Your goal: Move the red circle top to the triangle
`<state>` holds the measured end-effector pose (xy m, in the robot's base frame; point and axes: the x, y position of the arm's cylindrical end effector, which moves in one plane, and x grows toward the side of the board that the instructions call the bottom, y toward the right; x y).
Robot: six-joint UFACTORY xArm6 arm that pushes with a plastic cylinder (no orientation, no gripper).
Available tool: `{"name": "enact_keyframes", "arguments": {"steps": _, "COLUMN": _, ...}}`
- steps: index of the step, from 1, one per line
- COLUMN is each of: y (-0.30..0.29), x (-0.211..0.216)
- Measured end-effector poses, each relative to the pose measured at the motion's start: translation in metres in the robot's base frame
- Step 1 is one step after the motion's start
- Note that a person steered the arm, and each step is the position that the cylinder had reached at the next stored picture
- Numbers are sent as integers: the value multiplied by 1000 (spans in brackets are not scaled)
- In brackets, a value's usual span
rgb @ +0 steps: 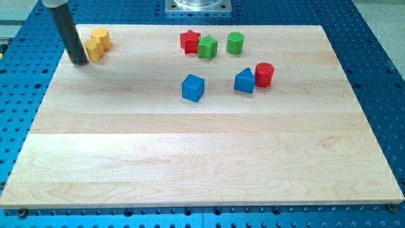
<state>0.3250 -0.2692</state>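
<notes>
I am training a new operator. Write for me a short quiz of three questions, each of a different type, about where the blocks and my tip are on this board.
1. True or false: my tip is touching the red circle.
2. Which block sits right beside the red circle, on the view's left of it? A) the blue cube B) the blue triangle C) the green circle
3. Fill in: my tip stands at the view's top left, next to the two ______ blocks.

Key
1. False; the tip is far off at the view's left.
2. B
3. yellow
</notes>
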Motion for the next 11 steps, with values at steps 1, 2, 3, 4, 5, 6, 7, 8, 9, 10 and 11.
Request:
{"name": "enact_keyframes", "arguments": {"steps": 1, "y": 20, "x": 12}}
{"name": "enact_keyframes", "arguments": {"steps": 2, "y": 92, "x": 15}}
{"name": "enact_keyframes", "arguments": {"steps": 3, "y": 211, "x": 3}}
{"name": "enact_keyframes", "arguments": {"steps": 4, "y": 335, "x": 0}}
{"name": "enact_keyframes", "arguments": {"steps": 5, "y": 427, "x": 2}}
{"name": "enact_keyframes", "arguments": {"steps": 6, "y": 409, "x": 24}}
{"name": "enact_keyframes", "arguments": {"steps": 7, "y": 469, "x": 36}}
{"name": "enact_keyframes", "arguments": {"steps": 8, "y": 404, "x": 75}}
{"name": "enact_keyframes", "arguments": {"steps": 9, "y": 376, "x": 3}}
{"name": "enact_keyframes", "arguments": {"steps": 10, "y": 367, "x": -1}}
{"name": "enact_keyframes", "arguments": {"steps": 11, "y": 407, "x": 41}}
